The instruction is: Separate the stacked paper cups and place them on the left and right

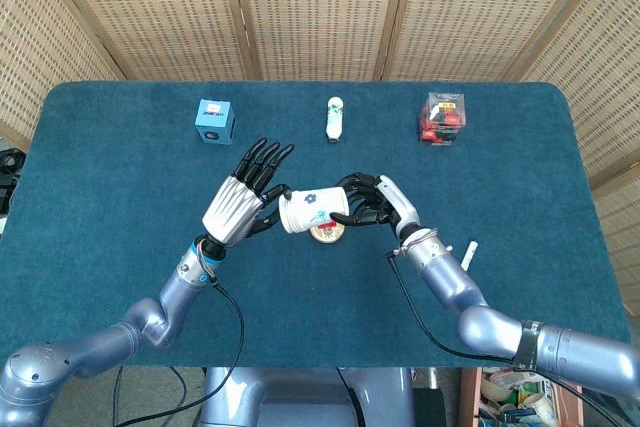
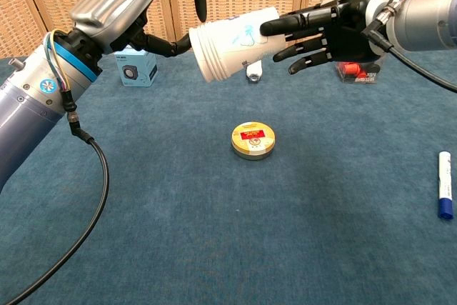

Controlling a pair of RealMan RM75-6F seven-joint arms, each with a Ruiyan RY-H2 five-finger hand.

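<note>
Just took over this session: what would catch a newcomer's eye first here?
The stacked paper cups, held sideways in mid-air above the table's middle by the right hand, with the left hand at their rim end. Directly below lies a round yellow tin on the blue table.

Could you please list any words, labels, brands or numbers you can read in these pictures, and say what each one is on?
No text can be read.
Paper cups: blue print, a drawing, no words made out.
Round tin: red and yellow label, too small to read.
Blue box: no legible print.
White bottle: markings too blurred.
Clear box: red contents, no legible label.
Marker: no legible print.
</note>
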